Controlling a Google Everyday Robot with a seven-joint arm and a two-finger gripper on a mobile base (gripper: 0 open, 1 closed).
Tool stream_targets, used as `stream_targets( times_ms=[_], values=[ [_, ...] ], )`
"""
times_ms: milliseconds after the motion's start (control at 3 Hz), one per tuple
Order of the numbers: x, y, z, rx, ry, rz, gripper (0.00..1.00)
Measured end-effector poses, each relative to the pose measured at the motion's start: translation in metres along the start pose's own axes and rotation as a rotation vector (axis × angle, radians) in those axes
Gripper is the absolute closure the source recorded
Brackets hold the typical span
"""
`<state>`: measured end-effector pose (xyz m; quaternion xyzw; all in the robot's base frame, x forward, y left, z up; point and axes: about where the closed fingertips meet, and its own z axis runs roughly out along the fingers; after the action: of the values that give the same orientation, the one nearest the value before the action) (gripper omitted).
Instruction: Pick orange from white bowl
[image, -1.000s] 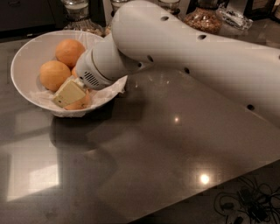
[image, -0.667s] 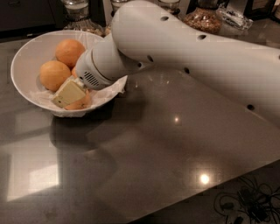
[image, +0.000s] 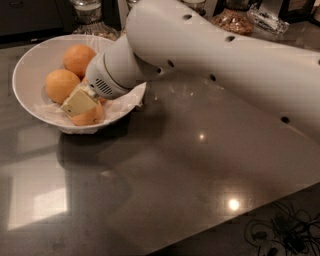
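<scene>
Gripper (image: 80, 102) sits low inside white bowl (image: 22, 65), far-left corner of worktop (image: 175, 165); open or closed, can't tell. Orange (image: 91, 116) lies directly under it, touching, on bowl's near side, partly hidden. 2nd orange (image: 61, 85) and 3rd orange (image: 78, 58) sit just beyond, twd far-left. Round fruit, no long axis.

gripper (image: 82, 107) among oranges (image: 79, 59) in white bowl (image: 29, 67)

Counter (image: 165, 180): dark grey, polished, stone-like. Reflections: pale square patch (image: 37, 200) near the front left edge; bright light spot (image: 233, 204) near the front right edge. Glass jars (image: 87, 11) along the back edge. Tangled cables (image: 280, 232) on dark floor past the front right corner. Gripper (image: 82, 106) over the back left corner.
</scene>
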<state>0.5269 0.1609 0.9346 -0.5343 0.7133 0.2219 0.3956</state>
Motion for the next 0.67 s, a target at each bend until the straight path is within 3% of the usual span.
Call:
stream_targets(
  times_ms=[333, 667],
  values=[
    [0.0008, -0.0073, 0.0021, 0.009, 0.007, 0.001, 0.38],
    [0.0064, -0.0167, 0.0058, 0.019, 0.022, 0.012, 0.32]
  ],
)
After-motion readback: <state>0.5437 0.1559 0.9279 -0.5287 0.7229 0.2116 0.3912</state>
